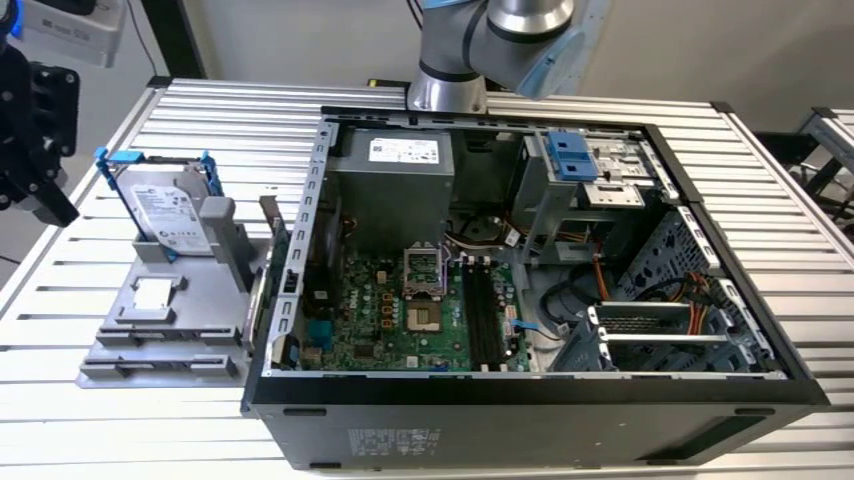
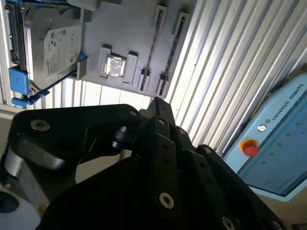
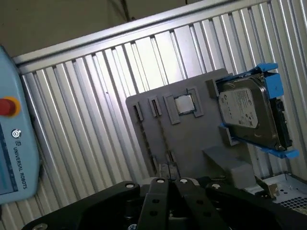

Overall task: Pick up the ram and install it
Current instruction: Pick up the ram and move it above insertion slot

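Near the grey holder [image 3: 192,139], tool [image 3: 171,182]

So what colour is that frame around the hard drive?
Blue. The frame around the silver hard drive shows best in the first wrist view.

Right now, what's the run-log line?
claw: shut, empty | nearest: gray fixture, no contact | hard drive: on fixture | case: open

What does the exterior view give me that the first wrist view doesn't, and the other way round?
Exterior view adds the open computer case, its motherboard and long black slots. First wrist view adds the light-blue pendant with a red button. Shared: the gray fixture, the hard drive in its blue bracket, a square chip and the ribbed table.
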